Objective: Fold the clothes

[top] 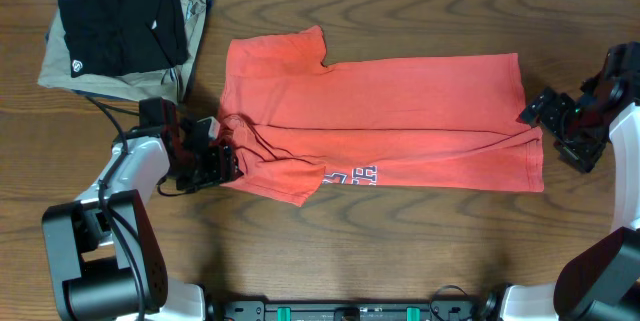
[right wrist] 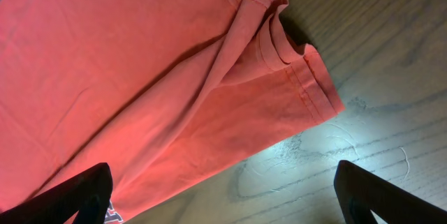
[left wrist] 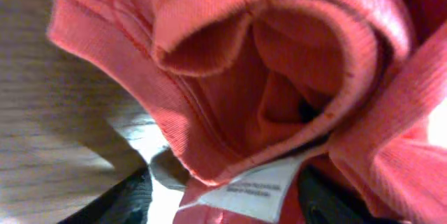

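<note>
Left gripper (top: 231,160) jaws stuffed into T-shirt (top: 400,101) collar (left wrist: 279,15), not yet pinching, right gripper (top: 548,133) jaws spread wide by the hem (right wrist: 307,88).

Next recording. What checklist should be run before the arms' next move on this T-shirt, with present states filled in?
1. Left end effector at T-shirt collar: ok, collar and neck tag sit between its jaws.
2. Left grip firm: not ok, still closing.
3. Right end effector open: ok, holding nothing.
4. Right hem grasped: not ok.
5. Folded stack clear of T-shirt: ok, apart.
</note>
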You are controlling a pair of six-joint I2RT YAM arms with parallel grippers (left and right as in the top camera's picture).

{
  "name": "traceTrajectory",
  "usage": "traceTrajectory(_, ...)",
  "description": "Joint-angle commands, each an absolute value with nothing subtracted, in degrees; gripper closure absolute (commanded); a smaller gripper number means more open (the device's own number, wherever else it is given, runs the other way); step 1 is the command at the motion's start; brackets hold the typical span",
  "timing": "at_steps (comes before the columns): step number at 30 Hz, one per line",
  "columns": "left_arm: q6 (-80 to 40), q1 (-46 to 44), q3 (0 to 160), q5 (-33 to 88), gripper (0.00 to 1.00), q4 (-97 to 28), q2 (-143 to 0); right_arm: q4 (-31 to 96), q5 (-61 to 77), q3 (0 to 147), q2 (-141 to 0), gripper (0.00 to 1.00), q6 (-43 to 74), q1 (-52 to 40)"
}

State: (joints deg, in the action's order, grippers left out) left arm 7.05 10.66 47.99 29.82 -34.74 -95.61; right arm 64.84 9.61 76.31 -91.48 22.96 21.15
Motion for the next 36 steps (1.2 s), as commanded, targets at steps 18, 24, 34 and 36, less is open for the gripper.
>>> traceTrajectory(18,1.17,10.52,46.85,31.11,0.94,-40.88,-88.82,64.73,9.67,76.01,-91.39,0.01,22.17,20.16)
traceTrajectory(24,-2.98,10.52,46.85,34.22,0.94,-42.59,-84.51,64.73,9.67,76.01,-91.39,0.01,22.17,20.16)
traceTrajectory(34,-14.28,10.52,46.83,46.09,0.94,-34.13,-81.97,64.73,9.67,76.01,-91.39,0.01,22.20,20.16)
traceTrajectory(36,-14.83,10.52,46.83,46.06,0.94,-31.14,-81.97,64.77,9.67,76.01,-91.39,0.01,22.20,20.16)
